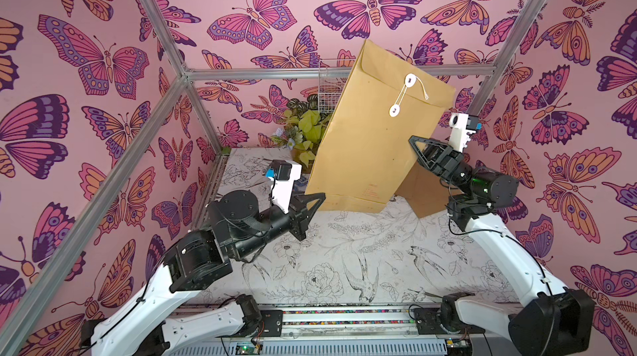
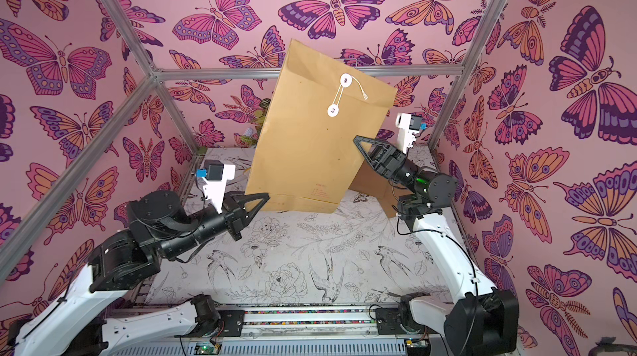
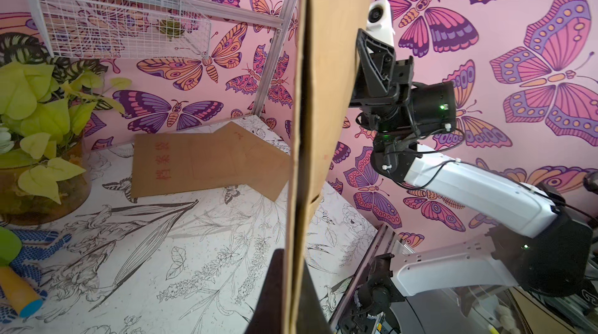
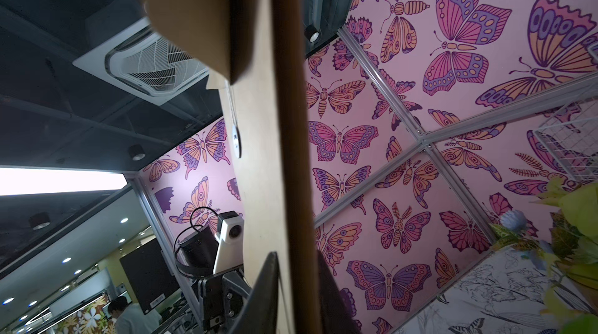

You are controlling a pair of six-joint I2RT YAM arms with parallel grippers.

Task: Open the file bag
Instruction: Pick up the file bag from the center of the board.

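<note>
The brown paper file bag [image 1: 372, 137] [image 2: 310, 144] hangs in the air above the table, tilted. Its flap is tied down by a white string [image 1: 401, 95] wound between two white discs [image 1: 409, 80] [image 1: 394, 110]. My left gripper [image 1: 322, 195] [image 2: 267, 195] is shut on the bag's lower left corner; in the left wrist view the bag's edge [image 3: 323, 89] runs between its fingers [image 3: 275, 284]. My right gripper [image 1: 412, 139] [image 2: 356, 139] is closing on the bag's right edge. The right wrist view shows that edge [image 4: 275, 154] between its dark fingers [image 4: 268, 284].
More brown file bags [image 3: 207, 161] [image 1: 420, 188] lie flat on the flower-printed table [image 1: 344, 251] behind the held one. A potted plant [image 1: 303, 126] and a white wire basket [image 3: 123, 25] stand at the back. A blue glove and a toy [image 3: 19, 284] lie near the plant.
</note>
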